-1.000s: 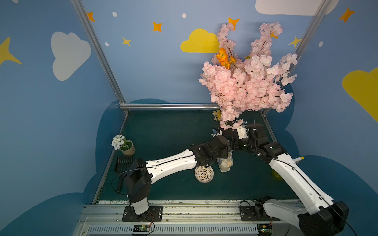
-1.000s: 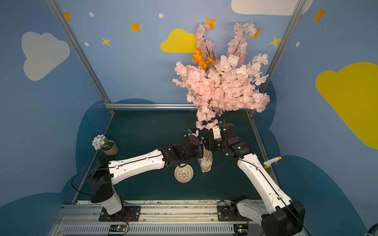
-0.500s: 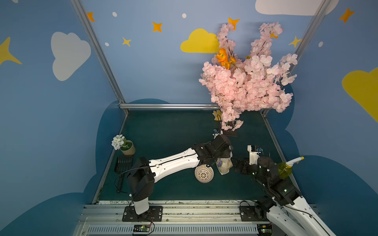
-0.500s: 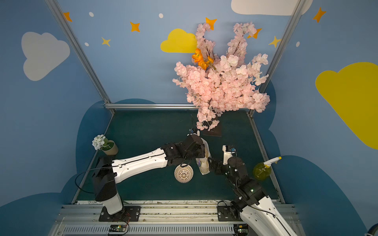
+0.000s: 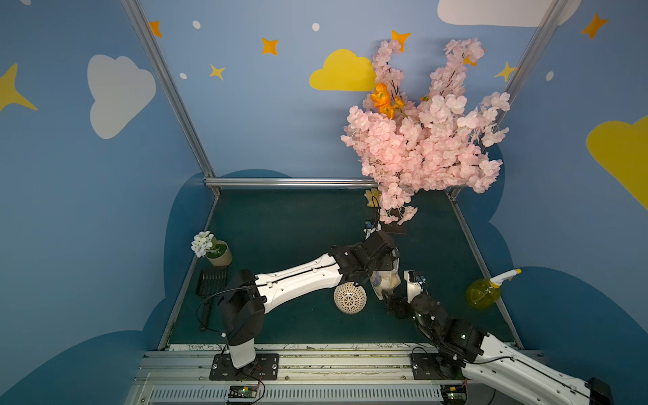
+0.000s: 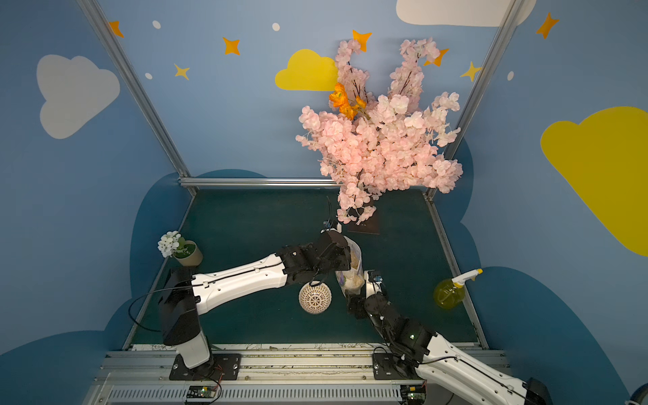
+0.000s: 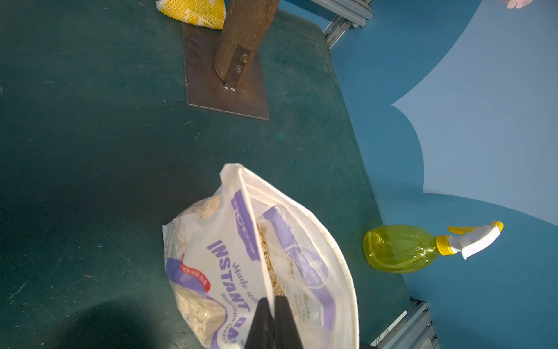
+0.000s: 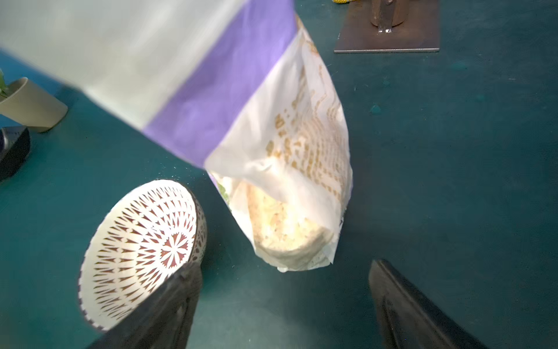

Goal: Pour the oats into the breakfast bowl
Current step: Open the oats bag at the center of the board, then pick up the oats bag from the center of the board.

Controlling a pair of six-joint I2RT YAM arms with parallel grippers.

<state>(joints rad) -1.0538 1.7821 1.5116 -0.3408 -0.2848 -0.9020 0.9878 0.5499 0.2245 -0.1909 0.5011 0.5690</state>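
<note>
Closest to the front edge of the counter (image 5: 280,326), the right gripper (image 8: 282,270) stands with its jaws wide apart and holds nothing. The low end of the oat bag (image 8: 290,211) lies just ahead of the gap between its two fingers, and as far as I can see they do not touch it. I judge it waits there to take the bottom of the bag, so that the bag can be tipped.

Just beside the bag, toward the left edge, the breakfast bowl (image 5: 350,298) sits on the counter, empty and mouth up. The oats (image 8: 283,226) are all inside the bag, gathered in its lower end.

A little farther, the left gripper (image 7: 273,305) is clamped on the top rim of the bag. So the bag hangs mouth up and nothing spills. Whether its bottom rests on the counter I cannot tell. The pouring is not yet begun.

Near the right edge lies a yellow spray bottle (image 5: 478,292), and near the left edge is a pot with white flowers (image 5: 219,254), both well apart from the bowl. At the back right corner stands the pink blossom tree (image 5: 420,147).
</note>
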